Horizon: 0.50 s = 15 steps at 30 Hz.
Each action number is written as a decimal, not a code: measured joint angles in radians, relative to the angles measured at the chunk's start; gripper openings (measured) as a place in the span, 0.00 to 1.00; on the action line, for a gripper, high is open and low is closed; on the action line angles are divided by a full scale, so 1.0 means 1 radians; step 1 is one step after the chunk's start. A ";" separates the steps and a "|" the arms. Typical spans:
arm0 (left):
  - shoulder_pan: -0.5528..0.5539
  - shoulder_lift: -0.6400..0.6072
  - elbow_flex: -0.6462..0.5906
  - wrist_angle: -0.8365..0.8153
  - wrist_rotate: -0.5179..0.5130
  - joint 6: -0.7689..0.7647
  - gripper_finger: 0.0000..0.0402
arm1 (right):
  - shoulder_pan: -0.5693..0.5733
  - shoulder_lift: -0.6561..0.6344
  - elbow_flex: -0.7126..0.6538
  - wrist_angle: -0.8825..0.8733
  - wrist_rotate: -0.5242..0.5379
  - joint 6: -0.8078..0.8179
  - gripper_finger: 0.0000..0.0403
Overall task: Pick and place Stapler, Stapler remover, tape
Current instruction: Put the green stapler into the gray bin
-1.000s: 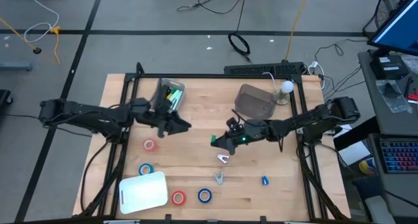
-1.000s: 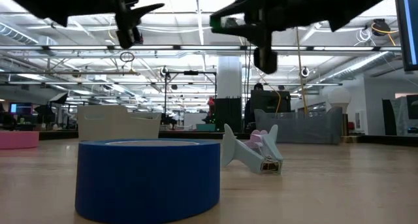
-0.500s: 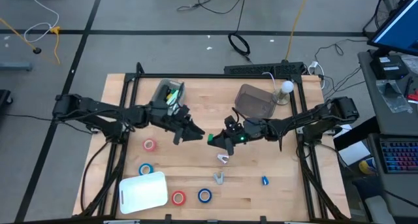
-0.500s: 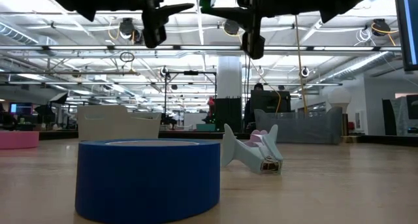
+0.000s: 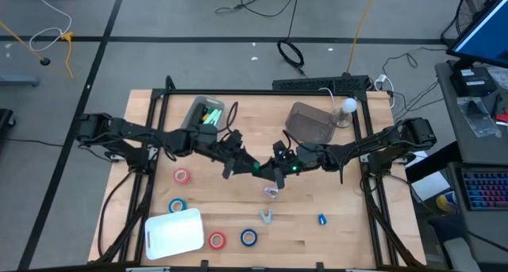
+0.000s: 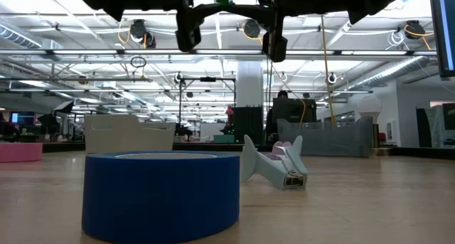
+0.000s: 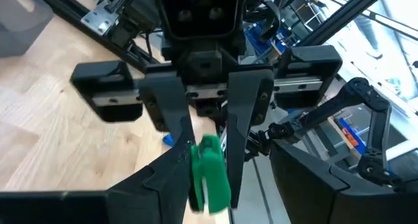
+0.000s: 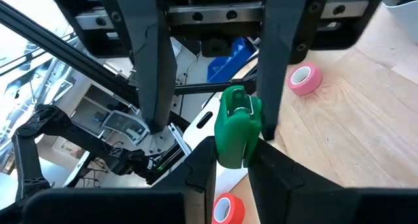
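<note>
Mid-table, the right gripper [image 5: 264, 170] clamps a green stapler [image 8: 236, 126] — the wrist views show this; left gripper [image 5: 238, 158], at its nine o'clock, spreads around it.

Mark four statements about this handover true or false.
1. The right pincer grips a green item. True.
2. The left pincer is shut. False: it is open, its fingers on either side of the green item.
3. A pink tape roll lies in the white tray. False: it lies on the bare table.
4. The two pincers meet above the table's middle. True.
</note>
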 joint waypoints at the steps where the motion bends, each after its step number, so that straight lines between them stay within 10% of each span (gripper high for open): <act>1: 0.000 0.008 0.007 0.000 0.002 0.001 0.52 | 0.000 0.000 0.000 0.000 0.000 0.000 0.16; 15: 0.002 0.033 0.029 -0.010 0.014 0.010 0.44 | -0.001 0.000 -0.001 0.007 0.003 0.000 0.16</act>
